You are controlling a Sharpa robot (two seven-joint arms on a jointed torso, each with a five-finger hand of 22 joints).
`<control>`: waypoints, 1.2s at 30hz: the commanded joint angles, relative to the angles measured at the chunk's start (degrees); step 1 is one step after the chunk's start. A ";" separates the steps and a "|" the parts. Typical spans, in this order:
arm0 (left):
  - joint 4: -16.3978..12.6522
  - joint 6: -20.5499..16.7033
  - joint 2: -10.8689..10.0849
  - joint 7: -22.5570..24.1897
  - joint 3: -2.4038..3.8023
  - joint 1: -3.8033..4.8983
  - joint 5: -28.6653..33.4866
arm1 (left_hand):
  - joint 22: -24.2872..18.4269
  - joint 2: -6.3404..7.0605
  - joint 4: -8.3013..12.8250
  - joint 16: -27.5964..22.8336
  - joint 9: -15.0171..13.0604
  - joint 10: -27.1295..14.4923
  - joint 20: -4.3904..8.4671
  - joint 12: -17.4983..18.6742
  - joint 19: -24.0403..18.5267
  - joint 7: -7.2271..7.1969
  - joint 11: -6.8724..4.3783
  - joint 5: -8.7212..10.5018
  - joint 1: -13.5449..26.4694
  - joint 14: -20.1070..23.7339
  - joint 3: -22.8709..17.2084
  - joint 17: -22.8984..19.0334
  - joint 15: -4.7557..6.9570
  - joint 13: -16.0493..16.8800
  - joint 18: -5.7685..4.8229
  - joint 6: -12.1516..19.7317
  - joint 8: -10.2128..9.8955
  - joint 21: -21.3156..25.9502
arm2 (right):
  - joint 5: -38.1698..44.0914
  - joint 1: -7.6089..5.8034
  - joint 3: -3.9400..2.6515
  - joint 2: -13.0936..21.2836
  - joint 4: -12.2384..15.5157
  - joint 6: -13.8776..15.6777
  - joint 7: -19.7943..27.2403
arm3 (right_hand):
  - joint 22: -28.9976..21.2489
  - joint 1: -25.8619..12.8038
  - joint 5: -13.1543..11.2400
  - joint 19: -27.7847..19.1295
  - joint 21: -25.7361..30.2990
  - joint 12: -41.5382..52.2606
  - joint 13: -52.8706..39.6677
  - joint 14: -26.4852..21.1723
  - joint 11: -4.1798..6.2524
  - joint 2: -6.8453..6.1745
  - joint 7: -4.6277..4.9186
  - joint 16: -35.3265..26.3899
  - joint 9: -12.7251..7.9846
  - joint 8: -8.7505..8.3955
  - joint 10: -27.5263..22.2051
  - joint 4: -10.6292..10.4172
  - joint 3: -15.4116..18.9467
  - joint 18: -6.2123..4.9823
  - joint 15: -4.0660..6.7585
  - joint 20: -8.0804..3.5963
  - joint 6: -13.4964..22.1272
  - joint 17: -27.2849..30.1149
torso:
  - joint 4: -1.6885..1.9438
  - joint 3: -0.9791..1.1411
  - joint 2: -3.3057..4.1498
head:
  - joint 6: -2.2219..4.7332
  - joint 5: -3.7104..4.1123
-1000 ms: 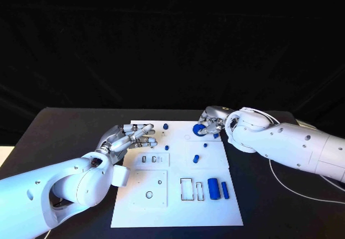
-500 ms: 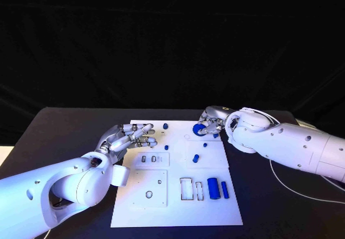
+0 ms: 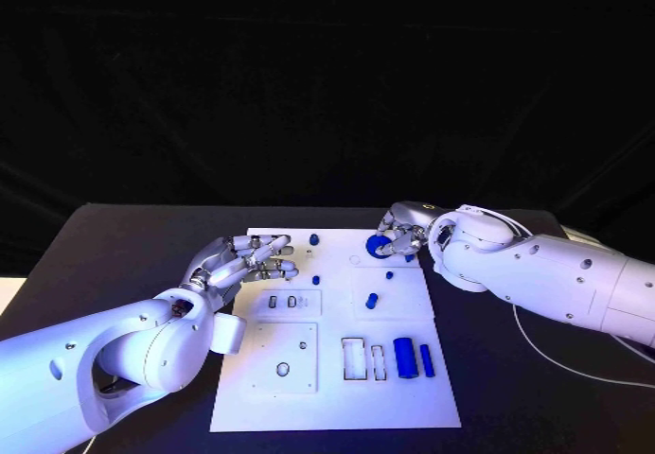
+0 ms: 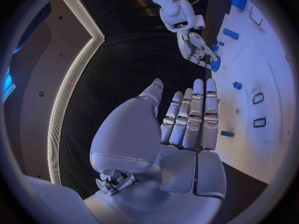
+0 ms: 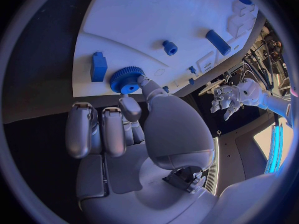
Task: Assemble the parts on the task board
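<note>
Right now my right hand sits at the far edge of the white board, its fingers pinching a blue toothed wheel that rests against the board's surface near that edge. My left hand hovers over the board's far-left side with its fingers stretched out close together and nothing in them. On the board itself, a blue cylinder lies beside a thinner blue bar toward my right, next to two empty rectangular slots. Further out, a short blue peg stands near the middle, with smaller blue pieces scattered beyond it. All of it lies on the black tabletop.
</note>
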State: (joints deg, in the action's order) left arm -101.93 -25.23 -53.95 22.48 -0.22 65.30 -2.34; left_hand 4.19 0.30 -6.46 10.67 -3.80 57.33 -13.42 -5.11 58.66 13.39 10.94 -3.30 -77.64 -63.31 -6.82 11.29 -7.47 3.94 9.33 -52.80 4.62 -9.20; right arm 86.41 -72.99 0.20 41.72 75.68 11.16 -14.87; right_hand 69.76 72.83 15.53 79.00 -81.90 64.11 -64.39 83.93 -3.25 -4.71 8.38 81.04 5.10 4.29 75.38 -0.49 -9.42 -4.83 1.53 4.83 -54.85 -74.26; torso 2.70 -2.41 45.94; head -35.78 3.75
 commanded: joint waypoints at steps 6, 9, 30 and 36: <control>-0.03 1.32 0.05 0.28 0.03 0.05 0.01 | -0.10 -0.40 0.39 -0.39 0.08 -0.40 -0.15 0.16 0.11 1.00 -0.03 0.03 0.06 0.37 0.02 0.06 -0.10 -0.06 1.02 0.32 -0.31 0.24 | 0.66 0.23 0.09 0.24 0.19 0.13 -0.68 | -0.11 -0.26 0.72 -0.04 -0.15 -0.79 0.45 3.14 -0.13 -1.00 0.18 0.22 -0.02 -0.21 -0.77 -0.41 0.38 0.56 -0.53 0.32 0.62 0.12 | 0.03 -0.01 0.01 | -0.06 0.15; -0.02 1.33 0.04 0.27 0.03 0.05 0.01 | -0.10 -0.40 0.39 -0.39 0.08 -0.40 -0.15 0.16 0.11 1.00 -0.03 0.03 0.06 0.37 0.02 0.06 -0.10 -0.06 1.02 0.32 -0.31 0.24 | 0.66 0.25 0.08 0.32 0.21 0.14 -0.70 | -0.10 -0.34 0.89 -0.04 -0.16 -0.98 0.59 3.14 -0.14 -1.06 0.19 0.24 -0.02 -0.22 -0.88 -0.51 0.40 0.56 -0.54 0.33 0.67 0.07 | 0.03 -0.01 0.00 | -0.08 0.16; 0.03 1.35 0.03 0.26 0.03 0.04 0.02 | -0.10 -0.40 0.39 -0.39 0.08 -0.40 -0.15 0.16 0.11 1.00 -0.03 0.03 0.06 0.37 0.02 0.06 -0.10 -0.06 1.02 0.32 -0.31 0.24 | 0.67 0.33 0.07 0.68 0.41 0.22 -1.08 | -0.25 -0.67 2.32 -0.20 -0.10 -2.40 1.46 3.09 -0.28 -2.27 0.34 0.15 -0.10 -0.38 -1.68 -1.54 0.78 0.52 -0.67 0.44 1.65 0.09 | 0.05 -0.01 0.02 | -0.23 0.29; 0.05 1.35 0.04 0.25 0.03 0.04 0.02 | -0.10 -0.40 0.39 -0.39 0.08 -0.40 -0.15 0.16 0.11 1.00 -0.03 0.03 0.06 0.37 0.02 0.06 -0.10 -0.06 1.02 0.32 -0.31 0.24 | 0.63 0.34 0.06 0.71 0.40 -0.07 -1.00 | -0.22 -0.45 2.95 -0.20 -0.12 -2.39 1.35 3.08 -0.28 -2.34 0.34 0.14 -0.06 -0.27 -1.64 -1.78 0.68 0.53 -0.68 0.47 1.67 0.08 | 0.06 0.00 0.03 | -0.27 0.29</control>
State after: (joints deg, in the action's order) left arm -101.84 -25.10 -53.99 22.41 -0.22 65.30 -2.32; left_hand 4.19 0.30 -6.46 10.67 -3.80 57.33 -13.42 -5.11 58.66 13.39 10.94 -3.30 -77.64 -63.31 -6.82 11.27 -7.47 3.94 9.32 -52.81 4.62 -9.20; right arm 86.44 -72.81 0.18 42.40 76.11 11.65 -15.21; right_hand 69.54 72.25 18.31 78.78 -81.90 61.82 -62.98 83.92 -3.50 -6.66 8.88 81.03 5.07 4.30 74.01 -2.00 -8.71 -4.83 1.12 5.05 -53.52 -74.19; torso 2.74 -2.41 45.97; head -36.04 4.04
